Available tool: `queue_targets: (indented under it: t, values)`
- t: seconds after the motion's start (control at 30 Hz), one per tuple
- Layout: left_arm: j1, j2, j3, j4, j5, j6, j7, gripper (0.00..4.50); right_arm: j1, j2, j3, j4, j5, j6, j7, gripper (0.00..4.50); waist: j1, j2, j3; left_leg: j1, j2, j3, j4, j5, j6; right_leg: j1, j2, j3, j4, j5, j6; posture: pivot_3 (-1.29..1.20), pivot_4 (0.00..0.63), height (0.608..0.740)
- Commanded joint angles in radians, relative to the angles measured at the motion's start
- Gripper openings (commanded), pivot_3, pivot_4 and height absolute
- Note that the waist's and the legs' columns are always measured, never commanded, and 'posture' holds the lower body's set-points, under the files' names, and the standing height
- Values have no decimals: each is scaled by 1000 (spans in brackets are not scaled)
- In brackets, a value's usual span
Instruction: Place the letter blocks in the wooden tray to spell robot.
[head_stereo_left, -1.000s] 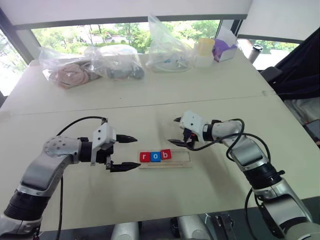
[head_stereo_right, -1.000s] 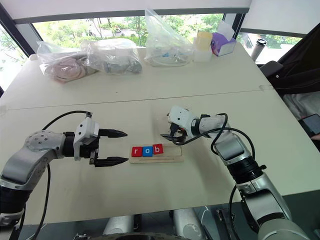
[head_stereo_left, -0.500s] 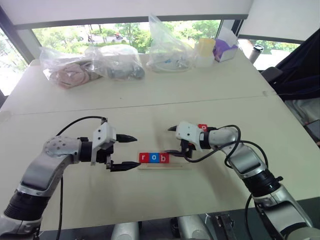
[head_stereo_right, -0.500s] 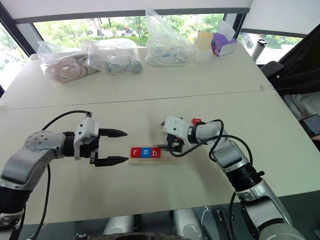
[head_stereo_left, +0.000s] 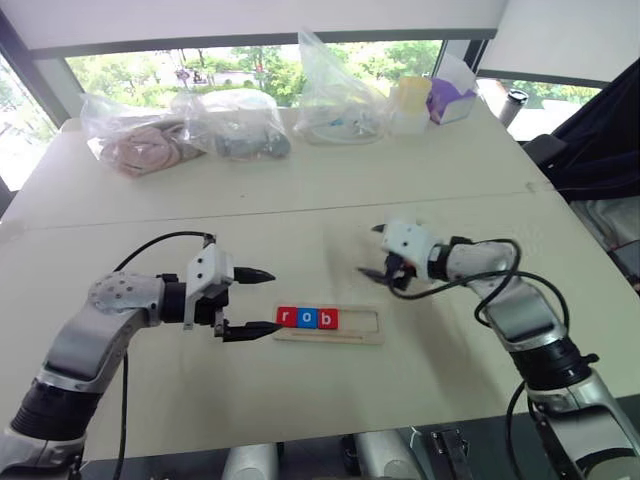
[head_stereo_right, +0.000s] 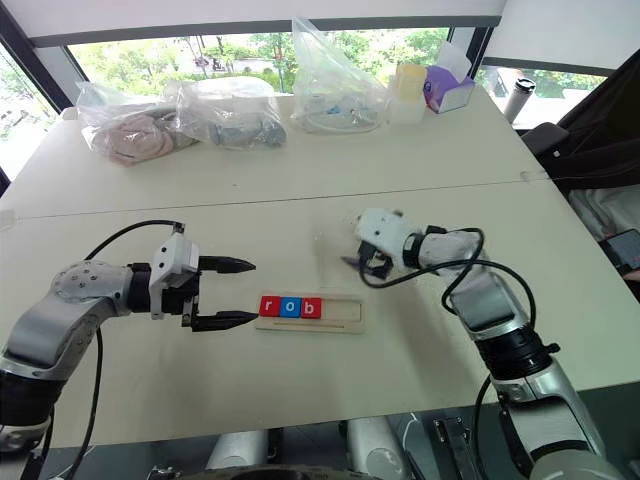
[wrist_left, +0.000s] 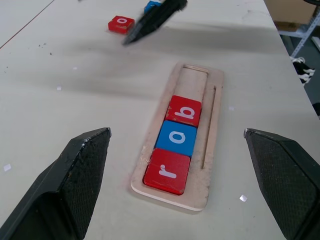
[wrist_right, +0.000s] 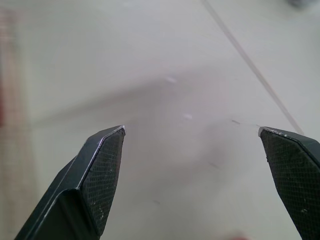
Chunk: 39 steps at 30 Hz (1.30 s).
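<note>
We see the wooden tray (head_stereo_left: 328, 327) flat on the desk (head_stereo_left: 300, 215), holding three letter blocks (head_stereo_left: 308, 318), r, o, b, at its left end. The left end effector (head_stereo_left: 258, 301) hangs wide open and empty just left of the tray. The right end effector (head_stereo_left: 376, 252), also wide open and empty, is beyond the tray's right end. A red block (wrist_left: 121, 23) lies loose near it.

Wooden tray (wrist_left: 210, 150) holds r, o, b — two slots bare.
</note>
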Motion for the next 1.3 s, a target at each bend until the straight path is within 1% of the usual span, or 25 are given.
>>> queue_targets:
  t: [0.03, 0.07, 0.13, 0.23, 0.33, 0.47, 0.53, 0.67, 0.77, 0.8, 0.87, 0.93, 0.97, 1.0, 1.03, 1.13, 1.3]
  values:
    - [-17, -2, -5, -13, 1, -12, 0, 4500, 29, 31, -131, -105, 25, 178, -116, 4331, 0, 0, 0, 0, 0, 0, 0, 0, 0, 0, 0, 0, 0, 0, 0, 0, 150, 740]
    - [-16, -2, -5, -12, 1, -14, -1, 4500, 37, 37, -144, -122, 27, 216, -134, 4331, 0, 0, 0, 0, 0, 0, 0, 0, 0, 0, 0, 0, 0, 0, 0, 0, 150, 740]
    - [-21, -4, -10, -3, 4, -18, -6, 4500, 68, 104, -202, -193, 33, 374, -220, 4331, 0, 0, 0, 0, 0, 0, 0, 0, 0, 0, 0, 0, 0, 0, 0, 0, 150, 740]
    - [-36, -9, -21, 13, 10, -25, -13, 4500, 106, 253, -264, -291, 42, 566, -348, 4331, -2, 0, 0, 0, 0, 0, -1, 0, 0, 0, 0, 0, 0, 0, 0, 0, 150, 740]
    - [-52, -16, -34, 29, 15, -32, -19, 4500, 131, 367, -283, -340, 36, 675, -442, 4331, -3, 0, 0, 0, 0, 0, -1, 0, 0, -2, 0, 0, 2, 0, 0, 0, 150, 740]
    - [-64, -24, -41, 41, 22, -37, -26, 4500, 125, 463, -308, -330, 42, 707, -526, 4331, -1, 0, 0, -1, 0, 0, -1, 0, 0, -2, 0, 0, 2, 0, 0, 0, 150, 740]
    - [-66, -26, -43, 43, 23, -39, -30, 4500, 118, 492, -317, -315, 46, 706, -557, 4331, -2, 0, 0, -1, 0, 0, -1, 0, 0, -2, 0, 0, 2, 0, 0, 0, 150, 740]
    - [-70, -25, -39, 48, 25, -40, -35, 4500, 85, 508, -339, -211, 42, 661, -615, 4331, -3, 0, 0, -1, 0, 0, -1, 0, 0, -3, 0, 0, 2, 0, 0, 0, 150, 740]
    - [-68, -25, -39, 44, 27, -39, -32, 4500, 83, 498, -319, -172, 50, 633, -620, 4331, -3, 0, 0, -1, 0, 0, -1, 0, 0, -3, 0, 0, 2, 0, 0, 0, 150, 740]
    - [-68, -26, -38, 43, 26, -37, -30, 4500, 84, 499, -309, -163, 50, 623, -624, 4104, -3, 0, 0, -1, 0, 0, -1, 0, 0, -3, 0, 0, 2, 0, 0, 0, 150, 740]
    - [-65, -29, -38, 41, 27, -36, -25, 4500, 86, 497, -283, -144, 45, 602, -630, 3409, -4, 0, 0, -1, 0, 0, -1, 0, 0, -3, 0, 0, 2, 0, 0, 0, 150, 740]
    - [-62, -33, -39, 40, 28, -36, -19, 4500, 87, 502, -262, -123, 42, 583, -640, 2367, -7, 0, 0, -1, 0, 0, -1, 0, 0, -3, 0, 0, 2, 0, 0, 0, 150, 740]
    - [-61, -36, -39, 41, 28, -36, -17, 4500, 85, 506, -255, -115, 38, 575, -650, 1931, -9, 0, -1, -1, 0, 0, -1, 0, 0, -3, 0, 0, 2, 0, 0, 0, 150, 740]
    - [-60, -38, -39, 43, 30, -37, -16, 4500, 84, 510, -249, -111, 37, 569, -657, 1315, -12, 0, -1, -1, 0, 0, -1, 0, 0, -3, 0, 0, 2, 0, 0, 0, 150, 740]
    - [-59, -41, -41, 44, 31, -38, -15, 4500, 84, 509, -238, -119, 38, 574, -660, 1140, -14, 0, -1, -1, 0, 0, -1, 0, 0, -3, 0, 0, 2, 0, 0, 0, 150, 740]
    - [-62, -51, -46, 46, 35, -36, -10, 4500, 108, 486, -221, -193, 51, 625, -648, 1148, -20, 0, -1, -1, 0, 0, -1, 0, 0, -3, 0, 0, 2, 0, 0, 0, 150, 740]
    - [-66, -64, -54, 55, 40, -40, -16, 4500, 228, 422, -239, -483, 103, 843, -600, 1148, -17, 0, -1, -3, 0, -1, -2, 0, 0, -4, 0, 0, 2, -1, 1, 0, 150, 740]
